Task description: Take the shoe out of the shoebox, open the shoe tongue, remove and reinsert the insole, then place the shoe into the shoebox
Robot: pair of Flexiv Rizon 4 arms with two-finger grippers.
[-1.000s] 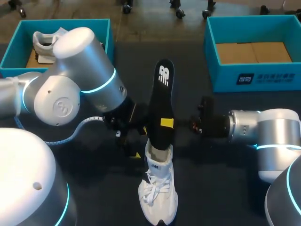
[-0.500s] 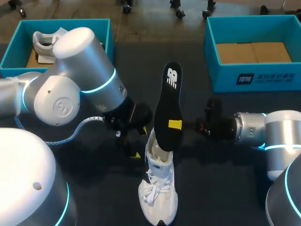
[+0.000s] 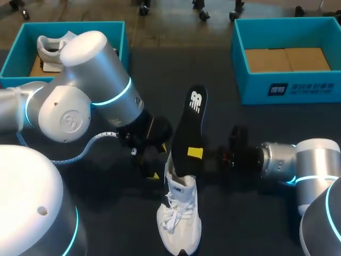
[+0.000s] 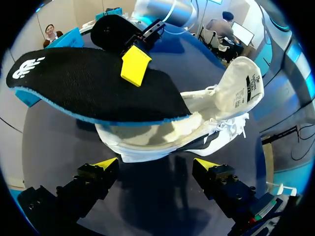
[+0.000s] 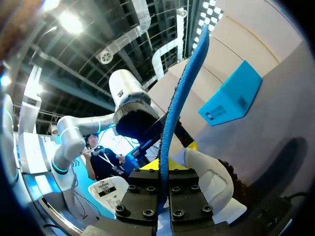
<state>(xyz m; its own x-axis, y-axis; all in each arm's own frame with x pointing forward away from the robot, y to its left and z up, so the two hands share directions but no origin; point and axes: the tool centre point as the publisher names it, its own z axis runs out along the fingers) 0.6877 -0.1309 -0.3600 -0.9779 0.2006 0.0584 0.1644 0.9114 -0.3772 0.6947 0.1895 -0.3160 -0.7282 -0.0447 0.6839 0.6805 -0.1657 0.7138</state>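
**Head view.** The white shoe (image 3: 179, 221) lies on the dark table (image 3: 96, 213) at the lower middle of the frame, laces up and toe toward the bottom edge. The black insole (image 3: 189, 130) rises out of its opening and leans toward the upper right, with a white logo at its top end. My right arm (image 3: 298, 162) comes in from the right edge. The right gripper (image 3: 195, 153) is clamped on the insole low down, one yellow tip showing on its black face. My left arm (image 3: 85, 101) ends just left of the shoe's heel. A teal shoebox (image 3: 250, 88) stands at the upper right. A second teal box (image 3: 80, 24) at the upper left holds another white shoe (image 3: 53, 47).

**Left wrist view.** The left gripper (image 4: 156, 164) has its fingers spread wide and touches nothing. The shoe sits just ahead of them with its tongue (image 4: 241, 88) lifted. The insole, edged in blue, has one end down in the opening.

**Right wrist view.** The insole is seen edge-on, gripped between the two black fingers, with the shoe just beyond them.
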